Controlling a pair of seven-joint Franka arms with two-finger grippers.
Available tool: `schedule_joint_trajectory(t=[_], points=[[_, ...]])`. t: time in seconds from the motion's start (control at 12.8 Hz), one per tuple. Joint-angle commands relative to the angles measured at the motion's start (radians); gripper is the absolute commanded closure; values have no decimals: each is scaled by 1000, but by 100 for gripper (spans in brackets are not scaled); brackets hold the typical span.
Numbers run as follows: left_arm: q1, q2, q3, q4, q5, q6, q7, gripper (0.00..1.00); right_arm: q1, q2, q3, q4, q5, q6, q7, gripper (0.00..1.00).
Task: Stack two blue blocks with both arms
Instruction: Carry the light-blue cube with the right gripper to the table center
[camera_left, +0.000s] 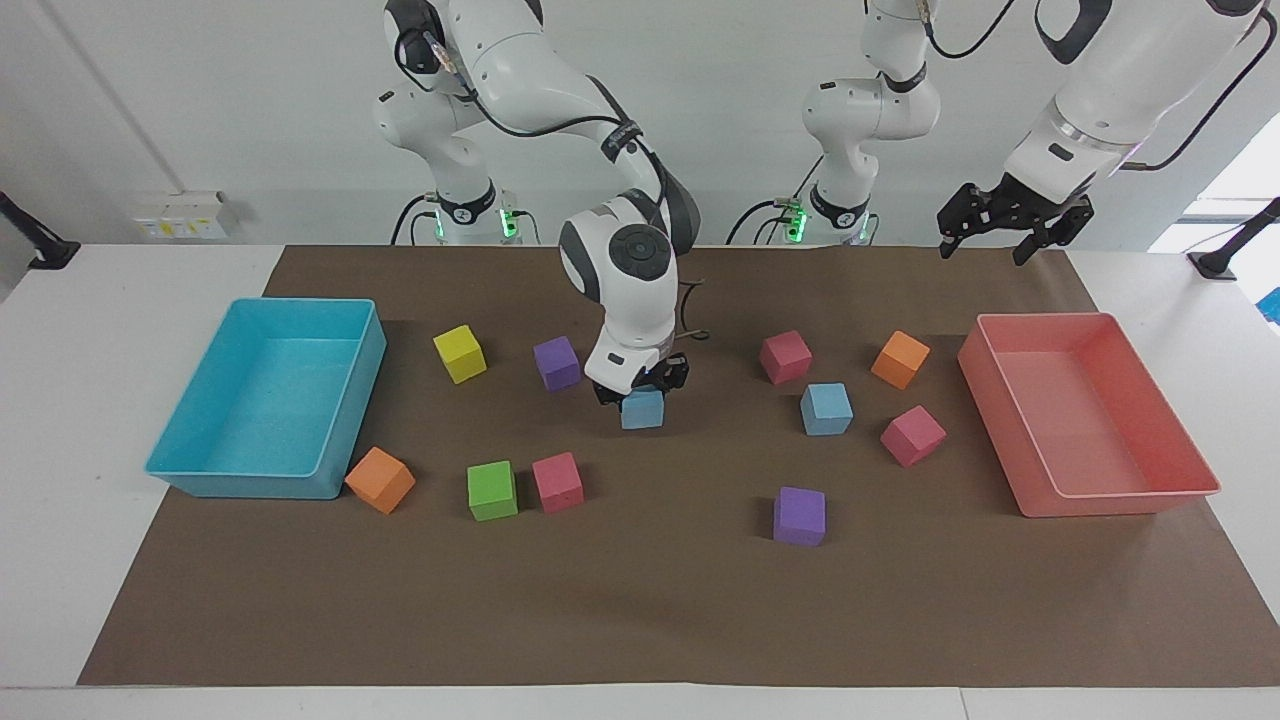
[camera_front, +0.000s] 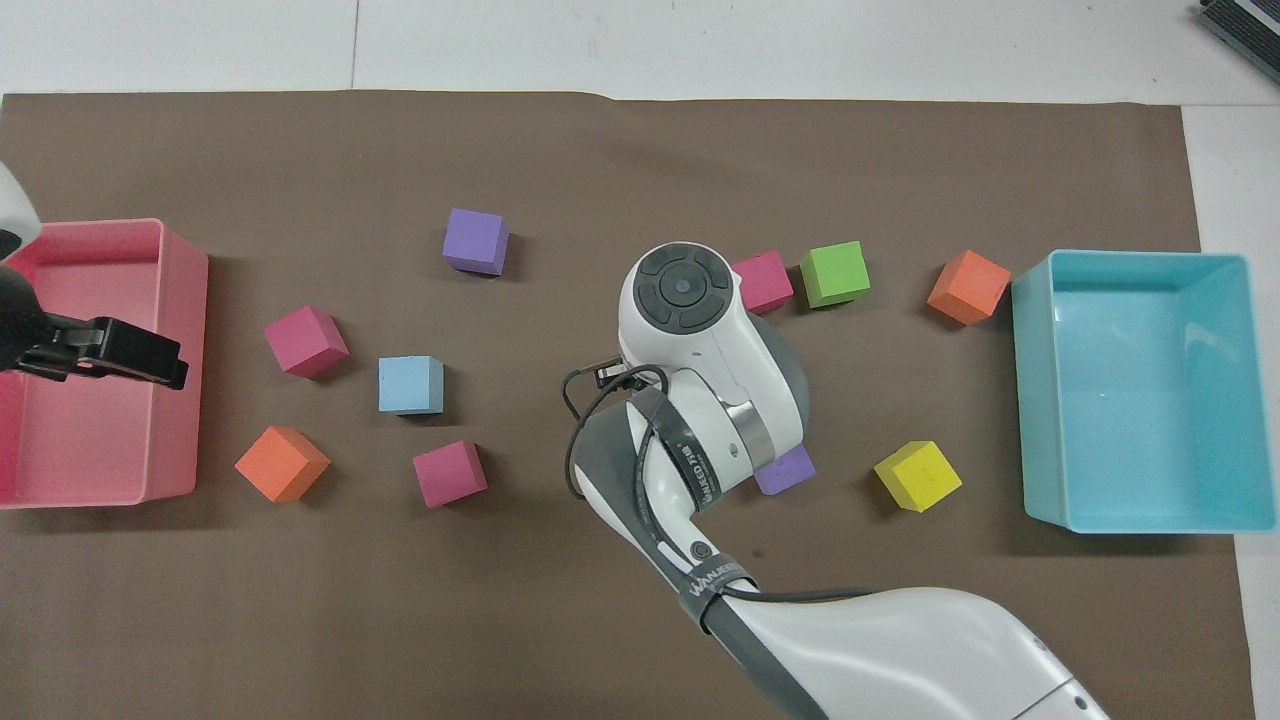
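My right gripper (camera_left: 641, 392) is shut on one blue block (camera_left: 642, 410) and holds it just above the mat near the table's middle. In the overhead view my right arm's wrist hides this block. The second blue block (camera_left: 826, 408) lies on the mat toward the left arm's end, among pink and orange cubes; it also shows in the overhead view (camera_front: 410, 384). My left gripper (camera_left: 988, 240) is open and empty, raised over the robot-side end of the pink tray (camera_left: 1118, 502), and waits there.
A turquoise tray (camera_left: 205, 478) stands at the right arm's end. Loose cubes lie around: yellow (camera_left: 460, 353), purple (camera_left: 556, 362), orange (camera_left: 380, 480), green (camera_left: 492, 490), pink (camera_left: 557, 482), purple (camera_left: 799, 516), pink (camera_left: 785, 357), orange (camera_left: 900, 359), pink (camera_left: 912, 435).
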Motion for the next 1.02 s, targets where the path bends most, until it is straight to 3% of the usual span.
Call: schedule_joint_trajectory(t=[0.0, 0.39, 0.94], points=[[10, -22, -5, -23, 10, 12, 6, 0, -2, 73, 13, 84, 25, 15, 44, 100], [10, -22, -5, -23, 12, 12, 6, 0, 31, 135, 18, 118, 23, 77, 110, 100], [12, -22, -4, -23, 12, 4, 6, 0, 33, 133, 18, 106, 3, 107, 63, 100]])
